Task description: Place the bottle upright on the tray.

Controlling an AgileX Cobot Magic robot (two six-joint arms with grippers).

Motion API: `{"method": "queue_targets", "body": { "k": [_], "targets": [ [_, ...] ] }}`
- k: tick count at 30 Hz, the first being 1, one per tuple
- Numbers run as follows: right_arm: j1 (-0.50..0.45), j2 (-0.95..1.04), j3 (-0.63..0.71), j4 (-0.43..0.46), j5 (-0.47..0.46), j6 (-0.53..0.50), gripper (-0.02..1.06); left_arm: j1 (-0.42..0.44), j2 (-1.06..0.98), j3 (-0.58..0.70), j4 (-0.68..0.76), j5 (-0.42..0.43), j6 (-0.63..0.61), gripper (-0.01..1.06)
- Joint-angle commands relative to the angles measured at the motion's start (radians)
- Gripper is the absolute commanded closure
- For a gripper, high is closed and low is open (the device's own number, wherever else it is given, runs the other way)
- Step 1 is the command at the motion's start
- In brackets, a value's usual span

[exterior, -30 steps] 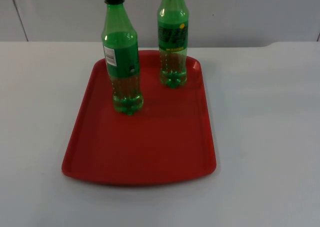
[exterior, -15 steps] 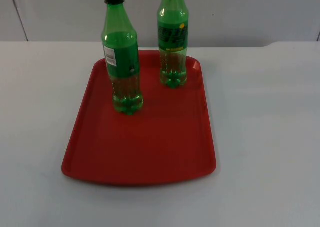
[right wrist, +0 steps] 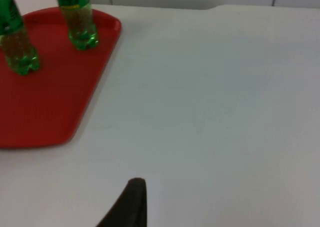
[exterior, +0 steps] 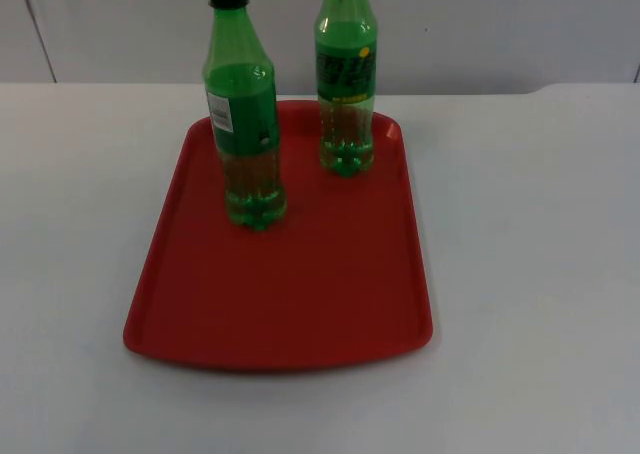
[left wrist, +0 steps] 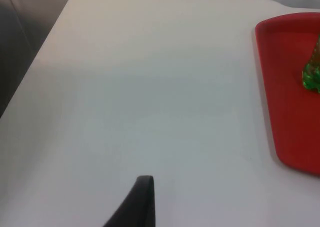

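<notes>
Bottles stand upright on my red tray (exterior: 300,304), two of them: the capped bottle (exterior: 243,114) nearer the tray's left rim, the second green bottle (exterior: 346,74) behind it by the far right corner, its top cut off by the picture's edge. They are apart from each other, each with its base flat on the tray floor. The tray lies on the white table (exterior: 530,274), its far end close to the grey partition wall (exterior: 480,24).

My left gripper (left wrist: 142,202) waits over bare table to the left of the tray, well apart from it, one black fingertip showing. My right gripper (right wrist: 131,204) is likewise over bare table to the right of the tray, well apart from both bottles. How far my jaws stand open on either side I cannot tell; neither has hold of anything I can see
</notes>
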Motion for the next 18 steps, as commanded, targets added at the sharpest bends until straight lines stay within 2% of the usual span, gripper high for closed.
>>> {"method": "queue_targets", "body": {
  "k": [1, 5, 18],
  "targets": [
    [-0.034, -0.003, 0.009, 0.002, 0.000, 0.000, -0.01, -0.007, -0.003, 0.004, -0.004, -0.002, 0.001, 0.00],
    [-0.095, -0.003, 0.009, 0.002, 0.000, 0.000, -0.01, -0.007, -0.003, 0.004, -0.004, -0.002, 0.001, 0.00],
    [-0.106, -0.003, 0.009, -0.007, 0.000, -0.020, -0.01, -0.007, -0.003, 0.004, -0.004, -0.002, 0.001, 0.00]
  ]
}}
